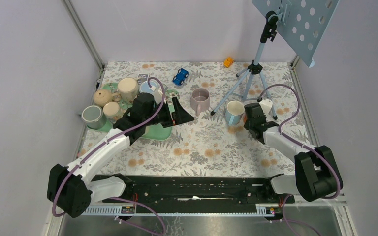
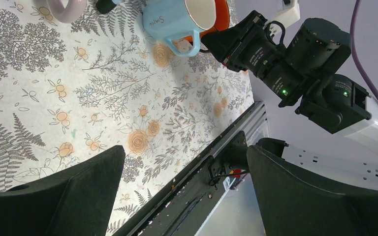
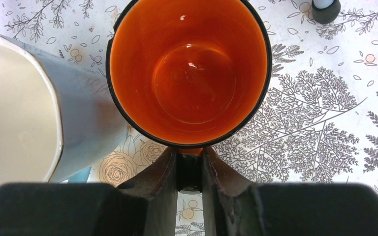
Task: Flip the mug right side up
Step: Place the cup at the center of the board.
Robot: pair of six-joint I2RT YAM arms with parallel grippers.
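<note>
Over on the right side of the flower-printed tablecloth [image 1: 202, 147], the right gripper [image 3: 189, 158] is pinching its two fingers almost together on the near side of the black mug with the glossy orange inside [image 3: 187, 73]. They have the handle. The mug's mouth is facing straight up into the wrist camera, and the cloth is showing all around it. I cannot tell whether its base is resting on the cloth. It is sitting just beside a light blue mug with a cream inside [image 1: 234, 112], the two walls nearly touching, close to the feet of a blue tripod stand [image 1: 248, 83]. The left gripper [image 2: 184, 152] is hanging over the middle of the table with its fingers spread wide and nothing between them, near a green tray [image 1: 155, 132] and an upright pale pink mug [image 1: 200, 101].
</note>
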